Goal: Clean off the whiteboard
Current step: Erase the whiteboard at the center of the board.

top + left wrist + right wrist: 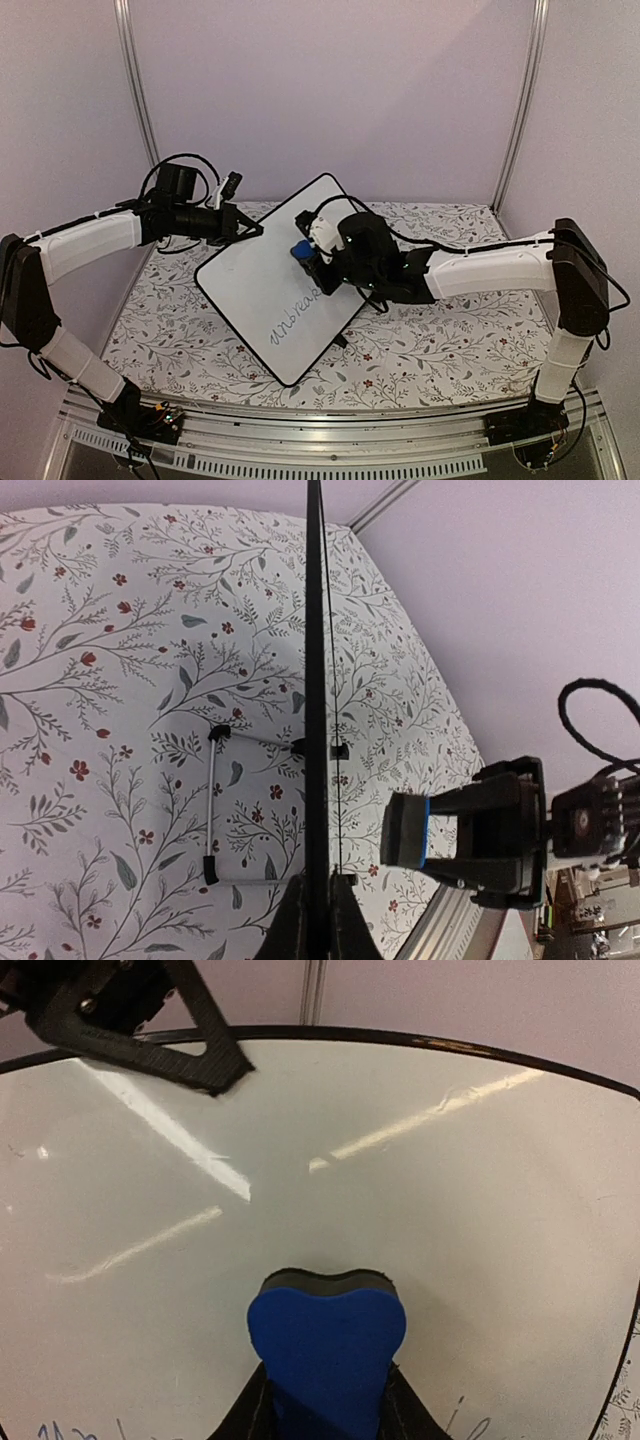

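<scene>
The whiteboard (262,290) stands tilted on the floral table, with dark handwriting (300,318) on its lower right part. My left gripper (250,229) is shut on its upper left rim. In the left wrist view the whiteboard (316,680) shows edge-on between the shut jaws of my left gripper (318,920). My right gripper (312,255) is shut on a blue eraser (299,251), felt side facing the board's middle. In the left wrist view a narrow gap separates the eraser (408,830) from the board. The right wrist view shows the eraser (325,1345), clean whiteboard (430,1190) beyond it, and writing (470,1425) at the bottom edge.
A wire stand leg (212,810) props the board from behind on the floral tablecloth (440,350). Metal frame posts (137,90) rise at the back corners. An aluminium rail (330,445) runs along the near table edge between the arm bases.
</scene>
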Motion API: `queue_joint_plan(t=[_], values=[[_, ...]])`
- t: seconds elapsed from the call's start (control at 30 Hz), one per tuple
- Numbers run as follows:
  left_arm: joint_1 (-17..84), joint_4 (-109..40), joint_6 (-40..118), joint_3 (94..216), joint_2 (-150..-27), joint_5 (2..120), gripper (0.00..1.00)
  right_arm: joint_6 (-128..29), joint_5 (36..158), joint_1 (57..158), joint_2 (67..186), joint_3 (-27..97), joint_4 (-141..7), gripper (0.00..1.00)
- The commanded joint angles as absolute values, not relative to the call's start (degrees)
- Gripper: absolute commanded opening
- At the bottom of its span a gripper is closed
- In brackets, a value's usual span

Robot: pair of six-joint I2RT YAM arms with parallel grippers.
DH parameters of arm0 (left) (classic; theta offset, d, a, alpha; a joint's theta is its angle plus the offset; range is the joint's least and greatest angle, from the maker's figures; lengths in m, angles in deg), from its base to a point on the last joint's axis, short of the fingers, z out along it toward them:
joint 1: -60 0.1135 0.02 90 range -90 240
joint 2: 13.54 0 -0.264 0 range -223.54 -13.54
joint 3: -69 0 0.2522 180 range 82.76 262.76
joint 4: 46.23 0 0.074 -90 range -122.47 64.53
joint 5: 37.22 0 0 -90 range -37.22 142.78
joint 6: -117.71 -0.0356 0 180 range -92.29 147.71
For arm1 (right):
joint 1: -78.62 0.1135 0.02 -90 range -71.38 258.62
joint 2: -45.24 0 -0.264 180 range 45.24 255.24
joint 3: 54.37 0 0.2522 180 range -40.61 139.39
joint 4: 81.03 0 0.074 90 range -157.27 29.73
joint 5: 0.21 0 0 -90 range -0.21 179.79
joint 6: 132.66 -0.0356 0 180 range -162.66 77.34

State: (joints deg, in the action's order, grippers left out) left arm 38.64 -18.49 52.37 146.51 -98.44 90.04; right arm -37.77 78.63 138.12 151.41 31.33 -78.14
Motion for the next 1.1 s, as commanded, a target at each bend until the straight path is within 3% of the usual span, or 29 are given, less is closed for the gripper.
queue_joint_plan(t=[0.0, 0.17, 0.4, 1.07], values=[[38.5, -20.5, 49.1, 145.9, -99.2, 89.2, 0.00, -39.9, 77.3, 129.3, 146.4, 30.9, -78.7, 0.29], [38.5, -20.6, 49.1, 145.9, -99.2, 89.4, 0.00, -39.3, 73.5, 123.0, 149.6, 36.1, -77.0, 0.29], [38.6, -20.6, 49.0, 145.9, -99.2, 89.2, 0.00, -34.5, 69.4, 122.0, 158.2, 44.7, -76.1, 0.30], [38.4, -20.6, 49.2, 145.9, -99.2, 89.5, 0.00, -32.2, 78.1, 124.8, 162.6, 50.0, -70.7, 0.29]])
